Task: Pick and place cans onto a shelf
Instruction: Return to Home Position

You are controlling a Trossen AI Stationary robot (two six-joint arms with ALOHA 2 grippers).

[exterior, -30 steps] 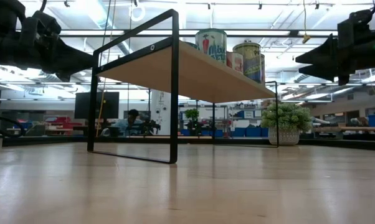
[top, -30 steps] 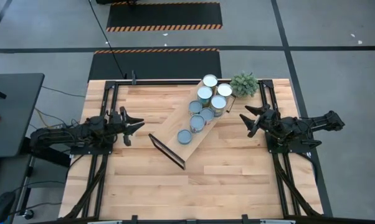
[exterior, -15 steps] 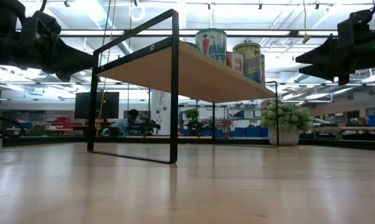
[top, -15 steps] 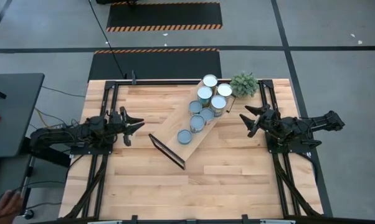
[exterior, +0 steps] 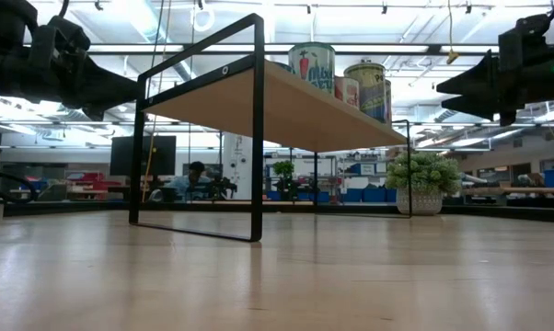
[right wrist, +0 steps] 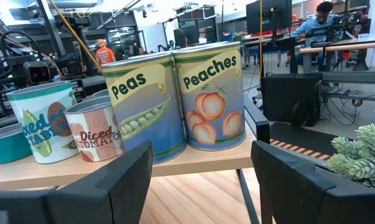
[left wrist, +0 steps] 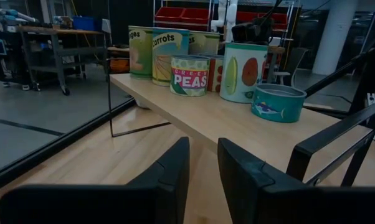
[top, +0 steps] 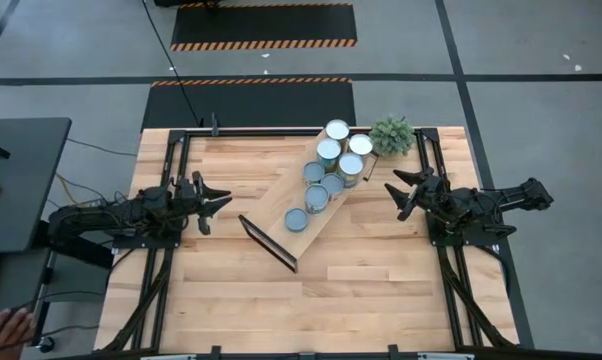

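1. The wooden table [top: 381,290] carries the shelf, which stands near its middle and runs diagonally across it.
2. The shelf [top: 281,210] is a light-wood plank on dark end frames. In the low view it stands raised on those frames, with open space under the plank.
3. The left arm lies low on the robot's left of the shelf. The left gripper [top: 216,205] points toward the shelf's near end and is apart from it. In the left wrist view its fingers [left wrist: 175,174] are slightly parted and hold nothing.
4. The right arm lies on the robot's right of the shelf. The right gripper [top: 396,198] points at the shelf's far half without touching it. In the right wrist view its fingers [right wrist: 125,174] are spread wide and empty.
5. The cans [top: 333,184], eight in all, stand upright on the shelf. Seven are packed together over its far half. Labels read Peas, Peaches and Diced Tomato.
6. The potted plant [top: 392,135] stands on the table just beside the shelf's far end.
7. The teal tuna can [top: 295,220], the shortest, stands alone on the shelf, nearest its near end frame.
8. A person's hand [top: 6,325] shows off the table, well apart from the shelf.
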